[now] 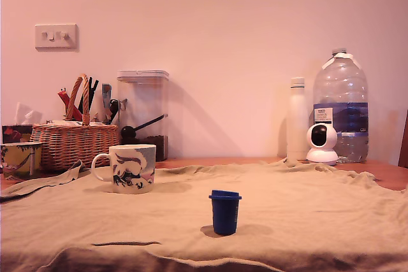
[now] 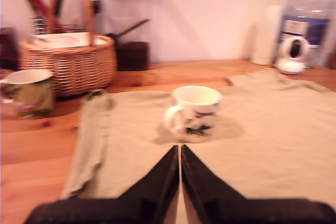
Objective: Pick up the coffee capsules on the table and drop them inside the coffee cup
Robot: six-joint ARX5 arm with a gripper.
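Only the gripper [image 2: 180, 153] shows, in the blurred wrist view. Its two fingers [image 2: 163, 179] are matte black wedges, broad at the base and tapering to thin tips. No cables, screws or markings can be made out.

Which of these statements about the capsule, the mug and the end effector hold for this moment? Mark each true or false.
1. The dark blue capsule stands on the tan cloth, outside the mug. True.
2. The end effector is clamped on the capsule. False: its fingers are closed together with nothing between them, and the capsule does not appear in the wrist view.
3. In the exterior view, the white painted mug is to the left of the capsule. True.
4. The mug lies tipped on its side. False: it stands upright, opening up.
5. A wicker basket stands behind the mug. True.
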